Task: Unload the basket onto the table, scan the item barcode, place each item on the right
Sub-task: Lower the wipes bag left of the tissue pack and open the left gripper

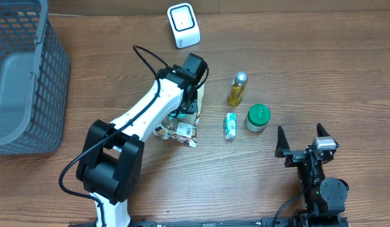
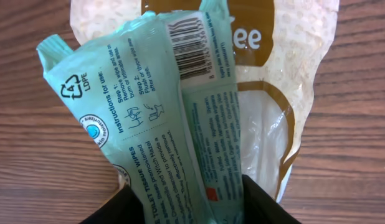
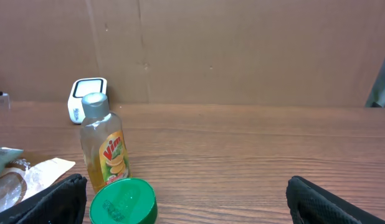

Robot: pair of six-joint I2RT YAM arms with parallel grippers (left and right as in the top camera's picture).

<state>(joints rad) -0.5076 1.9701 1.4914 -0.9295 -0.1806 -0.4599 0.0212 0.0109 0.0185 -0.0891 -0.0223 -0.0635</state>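
- My right end effector (image 1: 302,142) sits wide open at the tabletop's (image 1: 245,189) near edge.
- My left end effector (image 2: 186,198) grips the teal wipes pack (image 2: 149,106), barcode (image 2: 191,46) facing its camera, above a rice bag (image 2: 273,93).
- Farther back stands the white scanner (image 1: 183,25).

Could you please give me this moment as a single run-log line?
left gripper: gripping wipes pack | barcode: facing wrist camera | right gripper: open, empty | scanner: not yet reached
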